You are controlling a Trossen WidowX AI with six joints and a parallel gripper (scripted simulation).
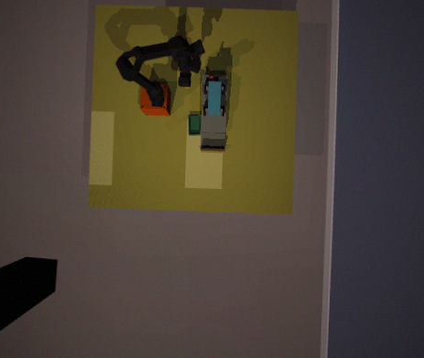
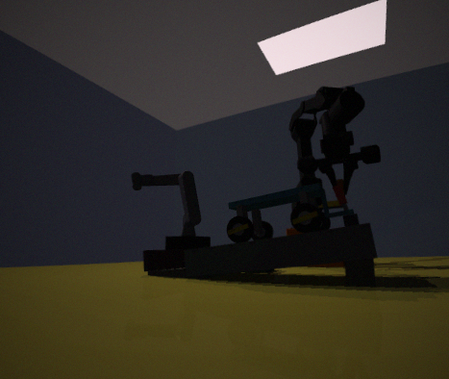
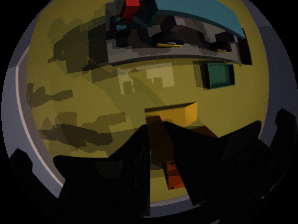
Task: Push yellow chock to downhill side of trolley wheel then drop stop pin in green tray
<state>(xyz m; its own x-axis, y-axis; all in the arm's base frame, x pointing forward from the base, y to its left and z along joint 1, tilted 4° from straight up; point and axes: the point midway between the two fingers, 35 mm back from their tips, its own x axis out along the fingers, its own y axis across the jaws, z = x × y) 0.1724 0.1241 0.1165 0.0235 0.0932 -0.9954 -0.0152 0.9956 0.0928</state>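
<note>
My gripper point(image 1: 186, 86) point(image 2: 340, 185) point(image 3: 154, 127) is shut on the yellow chock point(image 3: 172, 115), gripping its orange handle point(image 2: 340, 193) point(image 3: 161, 140). The chock hangs in the air beside the uphill part of the ramp point(image 1: 213, 124) point(image 2: 261, 257) point(image 3: 150, 55), on the arm-base side; its black base cannot be made out. The teal trolley point(image 1: 214, 97) point(image 2: 277, 197) point(image 3: 202, 12) stands on the ramp. The red-headed stop pin point(image 1: 212, 77) point(image 3: 131, 9) is at its uphill end. The green tray point(image 1: 190, 124) point(image 3: 218, 86) is beside the ramp's lower half and looks empty in the wrist view.
The orange arm base point(image 1: 155, 109) point(image 3: 175, 175) stands left of the ramp in the top view. A grey jointed post point(image 2: 190, 202) shows near the low end of the ramp in the exterior view. Pale patches and shadows lie on the yellow mat point(image 1: 255, 182).
</note>
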